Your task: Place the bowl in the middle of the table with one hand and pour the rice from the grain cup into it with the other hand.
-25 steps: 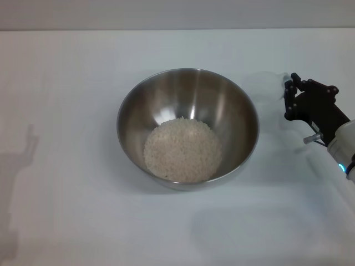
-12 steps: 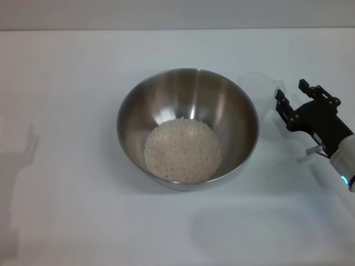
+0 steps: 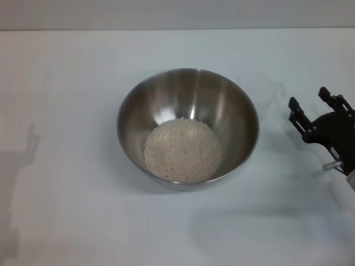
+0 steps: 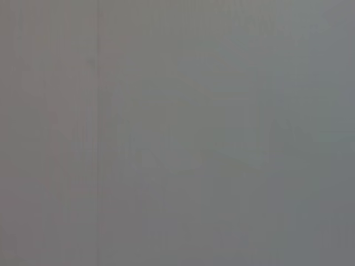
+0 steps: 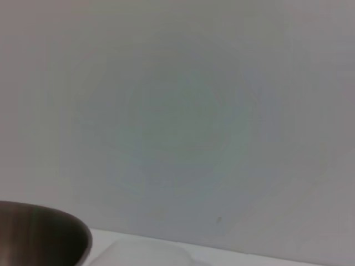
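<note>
Cup: light, thin, slippery; grip handle. Right end effector released, beside bowl. Bowl holds rice.

White table bearing bowl and grain cup

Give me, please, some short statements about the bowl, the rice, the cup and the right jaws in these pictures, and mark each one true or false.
1. The rice lies inside the bowl. True.
2. The bowl is tipped on its side. False: it stands upright on the table.
3. The right gripper has its jaws shut on the grain cup. False: the jaws are open and apart from the cup.
4. The grain cup stands on the table to the right of the bowl. True.
5. The left gripper reaches over the bowl. False: no left gripper shows in the head view.
</note>
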Controlling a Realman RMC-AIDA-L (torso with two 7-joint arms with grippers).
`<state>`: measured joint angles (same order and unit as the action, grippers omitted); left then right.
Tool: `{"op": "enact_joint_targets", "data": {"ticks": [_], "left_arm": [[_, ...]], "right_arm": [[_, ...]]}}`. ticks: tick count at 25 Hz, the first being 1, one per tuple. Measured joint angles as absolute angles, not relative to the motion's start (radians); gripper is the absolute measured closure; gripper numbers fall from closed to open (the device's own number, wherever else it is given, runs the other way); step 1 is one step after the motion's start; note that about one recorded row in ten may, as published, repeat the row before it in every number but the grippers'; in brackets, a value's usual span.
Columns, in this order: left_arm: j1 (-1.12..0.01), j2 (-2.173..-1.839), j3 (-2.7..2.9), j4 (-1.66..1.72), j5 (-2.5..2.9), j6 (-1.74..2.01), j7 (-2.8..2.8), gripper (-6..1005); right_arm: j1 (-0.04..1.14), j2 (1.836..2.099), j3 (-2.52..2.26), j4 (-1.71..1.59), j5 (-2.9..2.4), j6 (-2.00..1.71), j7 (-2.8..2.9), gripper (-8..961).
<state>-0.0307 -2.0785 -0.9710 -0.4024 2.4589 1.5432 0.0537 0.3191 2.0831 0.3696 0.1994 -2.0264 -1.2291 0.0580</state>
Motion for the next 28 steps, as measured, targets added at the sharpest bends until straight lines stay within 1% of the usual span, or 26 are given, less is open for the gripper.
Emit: {"op": "enact_joint_targets", "data": {"ticks": [1,11,20,28], "left_arm": [[-0.031,-2.078,-0.971,-0.402,2.459,1.543,0.054,216],[-0.031,-2.079,-0.971,-0.399,2.459,1.526,0.039,216],[-0.033,-2.078,-0.971,-0.375,2.459,1.520,0.015,216],[-0.029,-2.079,-0.973,-0.359,2.458,1.502,0.000,216]], "right_arm": [[0.306,2.083,0.370,0.201,-2.026,-1.250,0.058,287],[0.169,2.086,0.382,0.208,-2.016,-1.574,0.058,111],[0.125,2.086,0.390,0.202,-2.010,-1.778,0.053,115],[0.118,2.089,0.418,0.226,-1.941,-1.806,0.052,116]]}}
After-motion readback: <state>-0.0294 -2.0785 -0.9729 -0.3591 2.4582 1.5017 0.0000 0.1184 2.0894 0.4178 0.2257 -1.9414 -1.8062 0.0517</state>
